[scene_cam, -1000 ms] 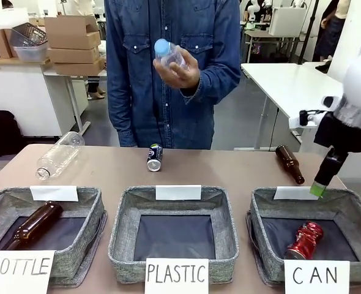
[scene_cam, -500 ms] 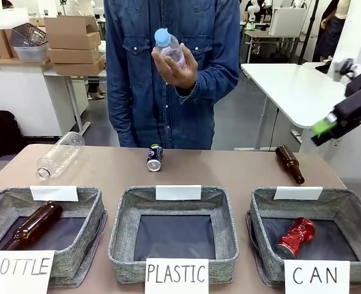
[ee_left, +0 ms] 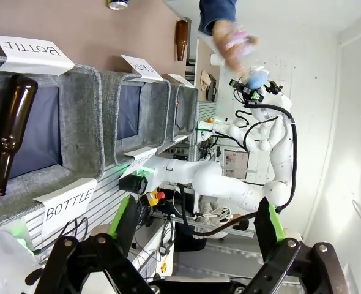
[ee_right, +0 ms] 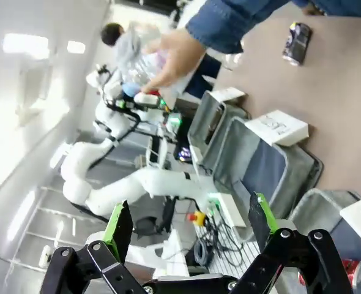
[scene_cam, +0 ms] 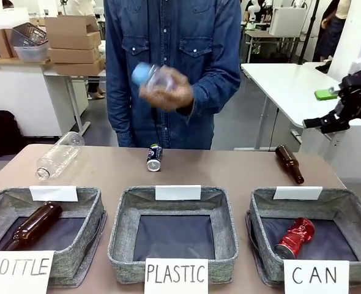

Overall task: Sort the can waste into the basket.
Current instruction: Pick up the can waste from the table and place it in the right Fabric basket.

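One can sorted, one left, as I read it. The red can (scene_cam: 295, 237) lies inside the CAN basket (scene_cam: 359, 215), on the dark floor near its front wall. The dark can (scene_cam: 155, 157) is the open item. It sits on the bare table (scene_cam: 229, 171), just past the far wall of the PLASTIC bin (scene_cam: 120, 220), a bit left of centre and well apart from the CAN basket. It looks to be on its side with one end toward me, long axis running roughly near-to-far. It's small in the front view, so I won't swear to that.

Relation that matters: the right gripper (scene_cam: 320, 110) hangs high, off past the right table edge, fingers pointing toward picture left. Its jaws are spread wide with nothing between them. From there the dark can is down, left and across the middle, and the brown bottle (scene_cam: 289, 163) lies on the table on that side.

The left gripper (ee_left: 196, 223) is also spread and empty. Its camera looks along the row of bins from the BOTTLE bin (ee_left: 79, 110) end, with the dark can at the far top edge.

My call: neither is close. The can is marginally on the left arm's side, but the basket is on the right arm's. If the axis is as I read it, the jaws should close across it, one finger on the can's left and one on its right.

Watch: the person's hand (scene_cam: 168, 95), blurred and holding a clear bottle (scene_cam: 151, 75), is right above the dark can.
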